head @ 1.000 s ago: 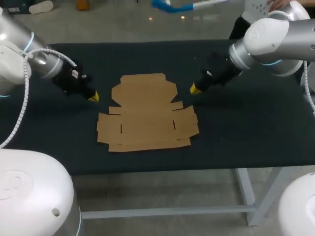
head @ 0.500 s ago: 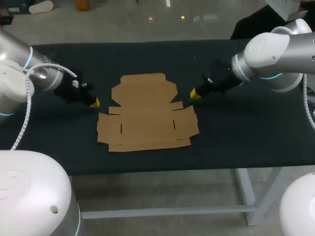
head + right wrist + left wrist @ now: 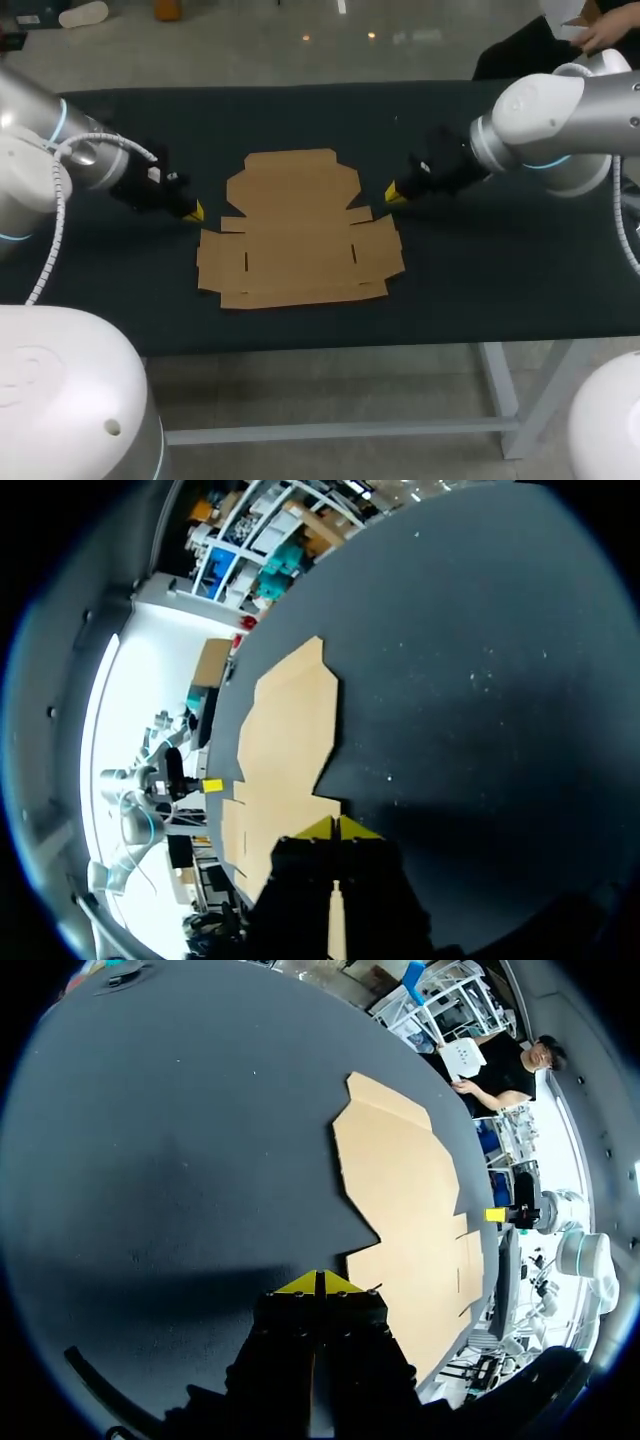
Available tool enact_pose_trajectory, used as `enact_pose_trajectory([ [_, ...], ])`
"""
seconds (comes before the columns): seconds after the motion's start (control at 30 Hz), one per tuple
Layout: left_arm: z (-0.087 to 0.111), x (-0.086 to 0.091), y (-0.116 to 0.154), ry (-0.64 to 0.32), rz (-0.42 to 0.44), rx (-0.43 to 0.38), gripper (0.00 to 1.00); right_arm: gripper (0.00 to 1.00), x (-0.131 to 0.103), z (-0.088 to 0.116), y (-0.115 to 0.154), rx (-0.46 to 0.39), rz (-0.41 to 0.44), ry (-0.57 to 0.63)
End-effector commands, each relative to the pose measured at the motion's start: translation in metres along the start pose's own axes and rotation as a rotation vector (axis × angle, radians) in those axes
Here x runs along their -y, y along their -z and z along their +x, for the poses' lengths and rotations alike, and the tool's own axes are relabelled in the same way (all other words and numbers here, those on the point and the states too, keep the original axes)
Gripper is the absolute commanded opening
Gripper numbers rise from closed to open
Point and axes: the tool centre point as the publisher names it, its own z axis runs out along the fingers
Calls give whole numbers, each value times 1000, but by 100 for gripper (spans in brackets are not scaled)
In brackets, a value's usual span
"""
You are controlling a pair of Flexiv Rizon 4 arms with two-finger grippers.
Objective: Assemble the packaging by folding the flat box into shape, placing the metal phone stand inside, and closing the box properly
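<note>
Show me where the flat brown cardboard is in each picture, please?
Head view: the flat box lies mid-table, between the left pincer and the right pincer.
Left wrist view: ahead of the left pincer, off to one side.
Right wrist view: just ahead of the right pincer, starting by its tips.
Shared landmark: the black tabletop beneath it.

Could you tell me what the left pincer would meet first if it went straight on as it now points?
Probably the black table, just beside the edge of the flat box: the left pincer tilts down toward the cloth. Depth is unclear, so it might clip the cardboard instead.
</note>
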Motion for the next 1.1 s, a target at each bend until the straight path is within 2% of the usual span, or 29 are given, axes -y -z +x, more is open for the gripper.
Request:
enact_pose_trajectory([
  [0.03, 1, -2, -4, -3, 9, 3, 0, 0, -2, -6, -14, -1, -2, -8],
  [0.3, 1, -2, -9, -9, 16, -7, 0, 0, -6, -12, -25, -14, 21, -14],
  [1.1, 3, -4, -14, -17, 14, -16, 0, 0, -7, -17, -34, -21, 33, -26],
])
